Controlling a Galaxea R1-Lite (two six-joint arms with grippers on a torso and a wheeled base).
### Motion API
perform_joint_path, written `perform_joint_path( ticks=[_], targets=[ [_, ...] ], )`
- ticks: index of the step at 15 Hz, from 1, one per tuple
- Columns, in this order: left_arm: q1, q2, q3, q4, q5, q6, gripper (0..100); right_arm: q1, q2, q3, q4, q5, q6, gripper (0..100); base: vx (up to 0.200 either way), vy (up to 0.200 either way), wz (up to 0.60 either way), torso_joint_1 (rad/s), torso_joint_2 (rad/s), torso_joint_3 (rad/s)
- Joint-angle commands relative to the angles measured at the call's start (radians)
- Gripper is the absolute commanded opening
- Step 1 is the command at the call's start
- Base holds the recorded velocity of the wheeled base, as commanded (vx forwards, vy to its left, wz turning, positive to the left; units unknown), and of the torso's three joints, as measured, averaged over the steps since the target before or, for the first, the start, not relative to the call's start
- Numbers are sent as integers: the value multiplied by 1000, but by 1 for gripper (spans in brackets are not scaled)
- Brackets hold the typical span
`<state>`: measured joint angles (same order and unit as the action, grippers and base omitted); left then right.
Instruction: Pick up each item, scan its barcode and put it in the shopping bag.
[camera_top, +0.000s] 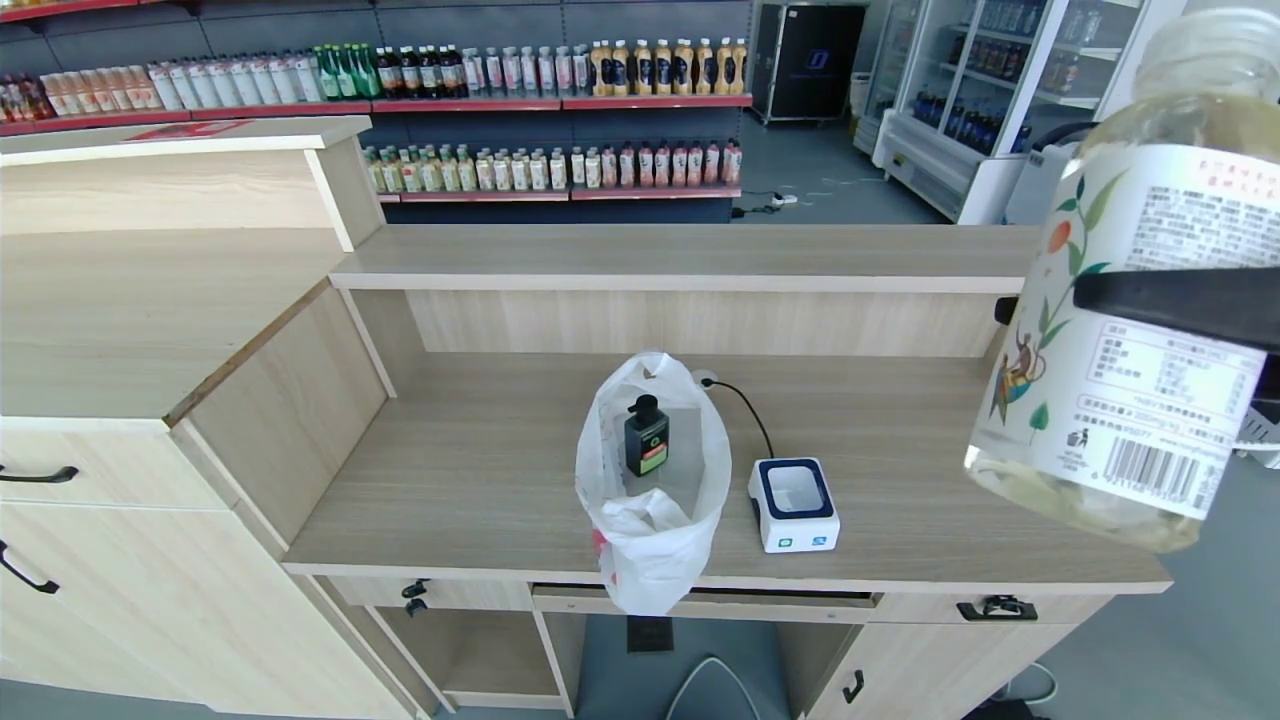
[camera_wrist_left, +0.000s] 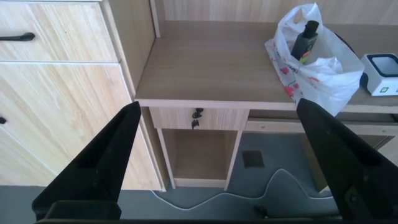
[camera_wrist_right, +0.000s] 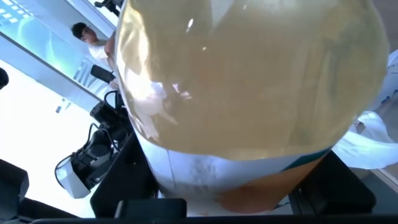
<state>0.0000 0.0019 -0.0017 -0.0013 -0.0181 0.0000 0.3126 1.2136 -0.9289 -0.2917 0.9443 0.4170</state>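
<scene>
There are two bottles for sale: one large clear bottle (camera_top: 1130, 330) of pale liquid at the near right, and one dark pump bottle (camera_top: 647, 437) inside the one white shopping bag (camera_top: 655, 540). One scanner (camera_top: 793, 505) sits on the one desk (camera_top: 480, 480), with one black cable (camera_top: 745, 405) running from it. There are two end effectors: the left end effector (camera_wrist_left: 217, 104), its two fingers (camera_wrist_left: 99, 162) spread apart, and the right end effector (camera_top: 1170, 300), clamped on the large clear bottle. Far behind, two shelf rows (camera_top: 560, 102) carry more bottles than can be counted.
</scene>
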Motion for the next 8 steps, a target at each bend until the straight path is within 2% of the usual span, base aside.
perform_joint_path(
  ticks=[1, 8],
  targets=[
    [0, 0, 0, 0, 0, 0, 100, 2, 1, -31, 6, 1, -1, 0, 0, 0, 0, 0, 0, 0],
    [0, 0, 0, 0, 0, 0, 100, 59, -20, 39, 6, -4, -11, 0, 0, 0, 0, 0, 0, 0]
  ],
)
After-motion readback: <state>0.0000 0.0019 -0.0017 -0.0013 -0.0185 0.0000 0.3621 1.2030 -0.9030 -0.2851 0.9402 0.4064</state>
